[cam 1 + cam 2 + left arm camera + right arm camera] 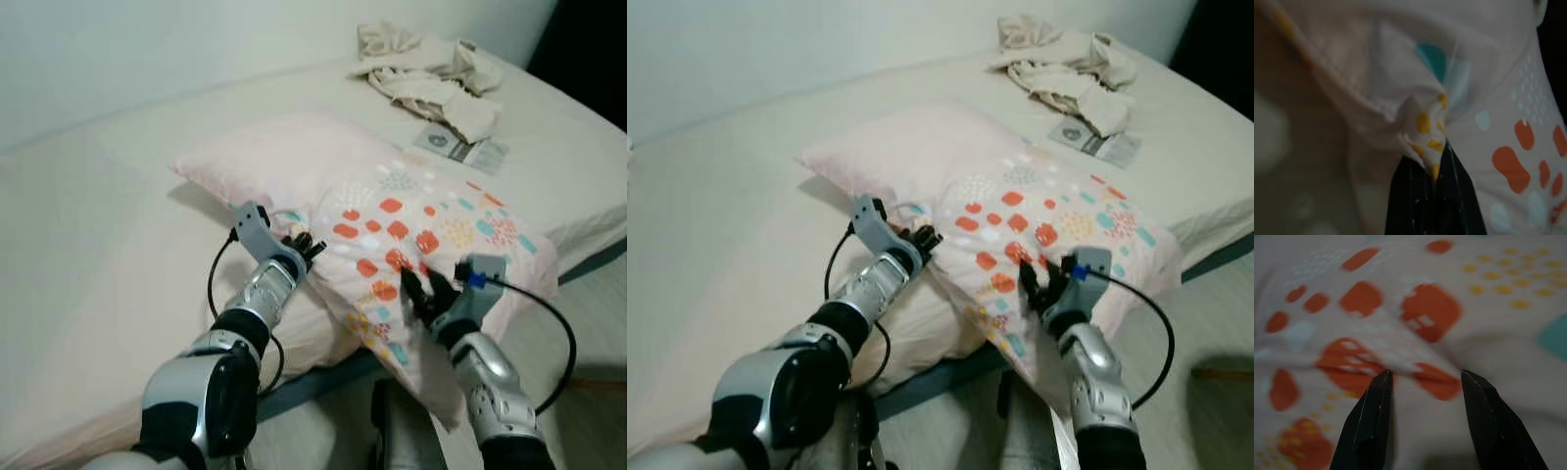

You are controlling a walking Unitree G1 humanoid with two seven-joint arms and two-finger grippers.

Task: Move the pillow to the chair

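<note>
Grasp step, not yet transport. The patterned pillow [421,235] was lying on the bed [118,215] at the near edge, its near corner overhanging the mattress side, its plain pink part [284,147] further back and left.

The left gripper [1432,169] was pinched together on a bunched corner of the patterned pillow's cover; a fold of fabric with yellow dots was seen clamped between the fingertips in the left wrist view. In the head views this gripper was placed at the pillow's left edge.

The right gripper [1422,382] was held with fingers apart, tips pressed to or just off the orange-blotched fabric on the pillow's near right side; no fabric was caught between them. Contact could not be confirmed from the blurred wrist picture.

A heap of crumpled cloth [431,73] and a small printed packet [460,147] were lying at the far right of the bed, well apart from the pillow.

Judgement: one side secured, second grasp pending. Next move would call for the right fingers to be closed on a fold of cover, then both arms to be raised together so the pillow is lifted off the bed without dragging it. A thin pinch of fabric could slip under the pillow's weight. The chair was not located yet.
</note>
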